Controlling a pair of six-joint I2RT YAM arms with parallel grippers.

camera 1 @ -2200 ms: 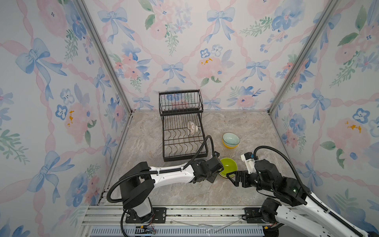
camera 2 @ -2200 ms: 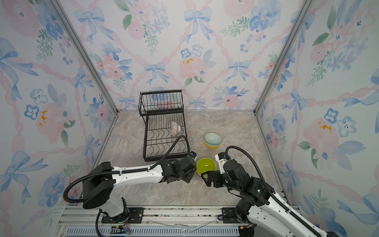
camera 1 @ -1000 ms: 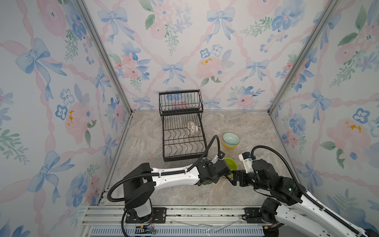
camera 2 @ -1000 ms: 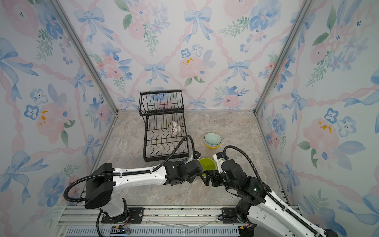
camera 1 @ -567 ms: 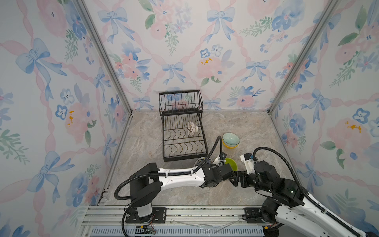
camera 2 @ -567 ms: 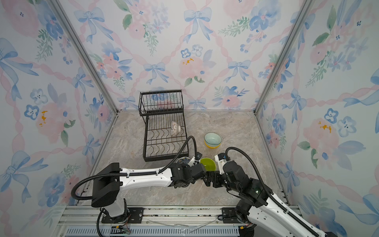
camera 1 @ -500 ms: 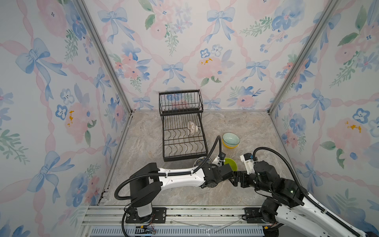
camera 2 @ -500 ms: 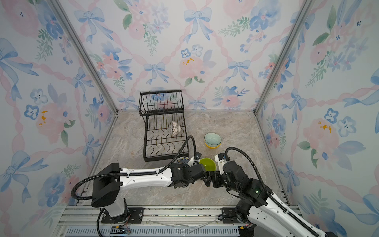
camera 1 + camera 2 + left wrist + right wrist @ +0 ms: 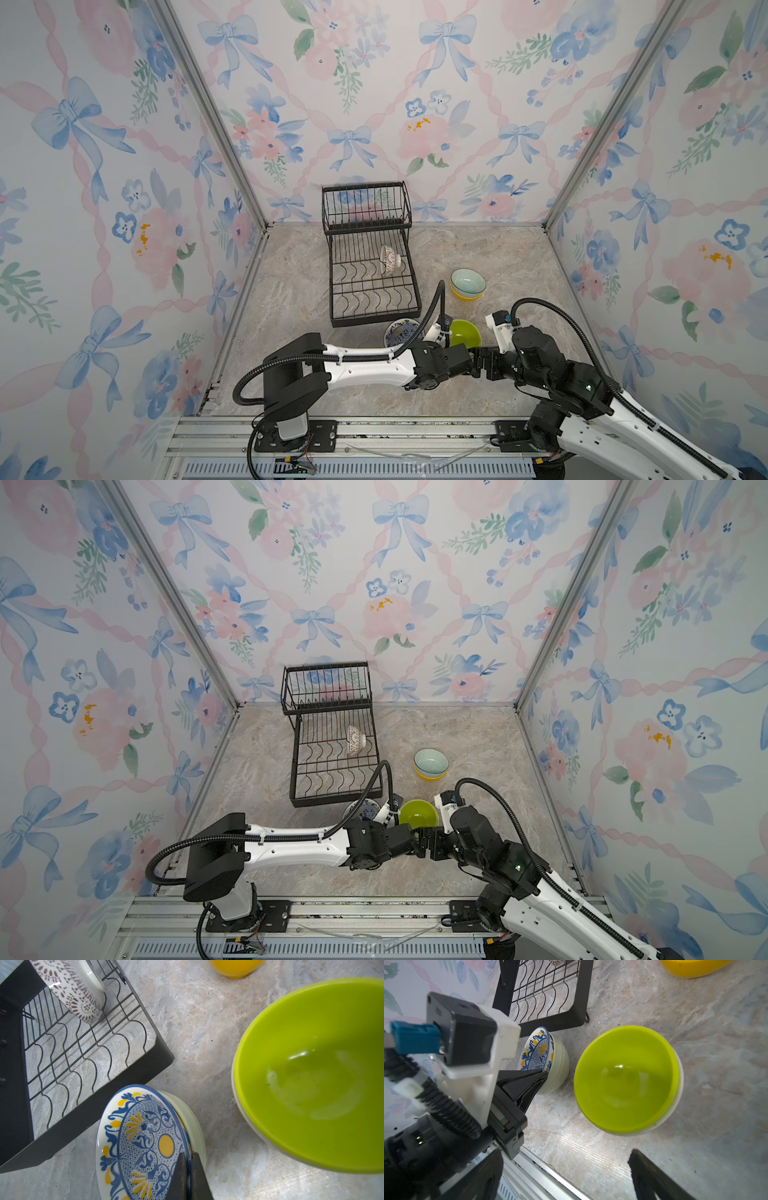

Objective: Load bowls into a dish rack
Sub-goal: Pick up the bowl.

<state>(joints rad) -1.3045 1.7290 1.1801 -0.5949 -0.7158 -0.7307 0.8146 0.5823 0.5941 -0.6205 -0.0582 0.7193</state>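
Observation:
My left gripper is shut on the rim of a white ribbed bowl with a blue and yellow pattern inside. That bowl is tilted just in front of the black wire dish rack, and it shows in both top views. A lime green bowl stands upright to its right. My right gripper is open near the green bowl, with nothing between its fingers. A white lattice bowl leans in the rack's lower tray.
A pale teal bowl sits nested in a yellow bowl to the right of the rack. The two wrists are close together near the table's front. An aluminium rail runs along the front edge. Patterned walls enclose the other three sides.
My left wrist has moved right, toward the right gripper, and the patterned bowl has come into view in front of the rack. The right arm has barely moved.

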